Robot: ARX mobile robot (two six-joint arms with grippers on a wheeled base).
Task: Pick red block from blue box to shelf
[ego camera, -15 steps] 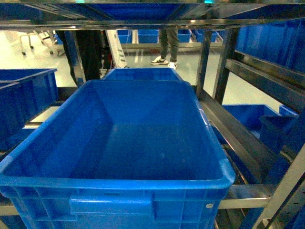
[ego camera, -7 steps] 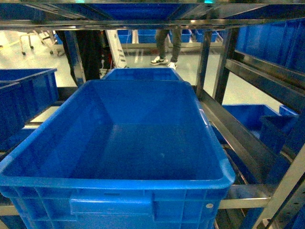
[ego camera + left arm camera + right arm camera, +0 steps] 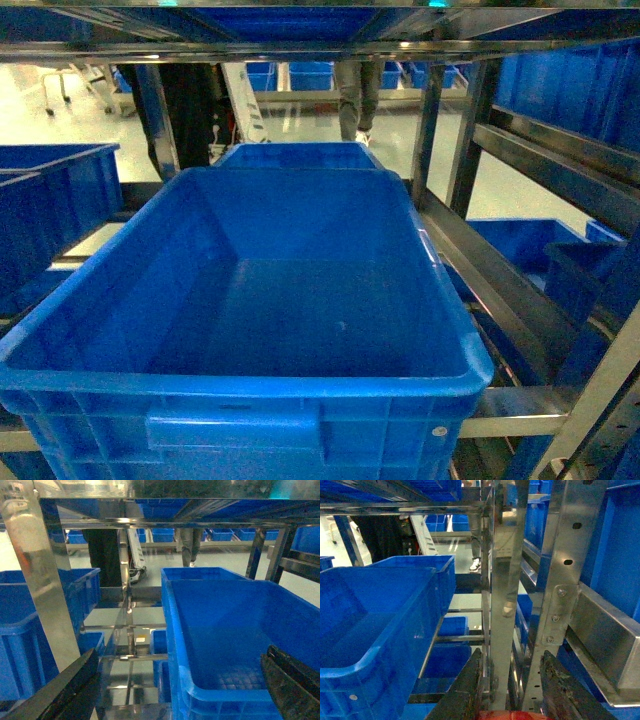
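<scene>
Right gripper pinching small glossy red block beside silvery perforated steel shelf post; left gripper spread, idle; advised: clear post, lower slowly over rail, release level.

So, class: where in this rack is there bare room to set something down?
The floor of the big blue crate on the shelf is bare from wall to wall. The gaps beside the steel upright are narrow and crowded; the right gripper sits there.
</scene>
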